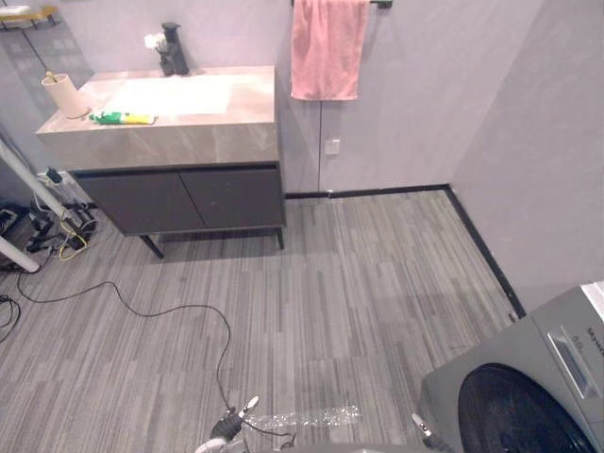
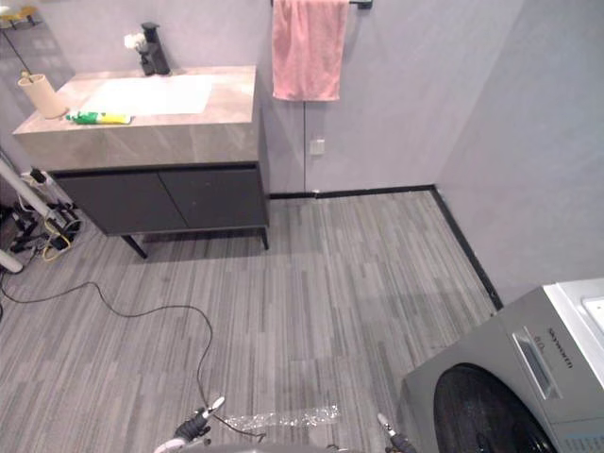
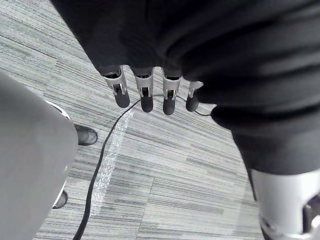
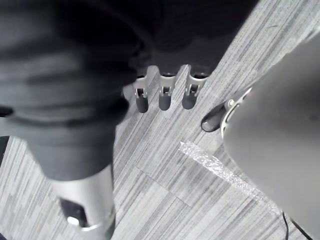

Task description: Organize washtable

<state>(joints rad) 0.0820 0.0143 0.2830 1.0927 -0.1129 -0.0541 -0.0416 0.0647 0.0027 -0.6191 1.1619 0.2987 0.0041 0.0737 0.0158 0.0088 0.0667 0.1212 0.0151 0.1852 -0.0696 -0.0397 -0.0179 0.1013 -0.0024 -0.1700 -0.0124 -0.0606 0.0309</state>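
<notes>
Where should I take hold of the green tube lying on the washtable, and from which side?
Grip the green tube across its middle, probably coming from above at the front edge. It lies flat on the washtable, lengthwise along that edge, so a grasp can close across its narrow width. The cup stands by its left end, so avoid that side.

The stone-topped bench (image 1: 160,143) sits over dark cabinet doors (image 1: 179,198). A pale basin (image 1: 175,94) is sunk in its top, with a black faucet (image 1: 174,52) behind it. A beige cup (image 1: 64,96) stands upright at the left end. Near it, a green-and-yellow tube (image 1: 123,118) lies flat by the basin's front corner.
</notes>
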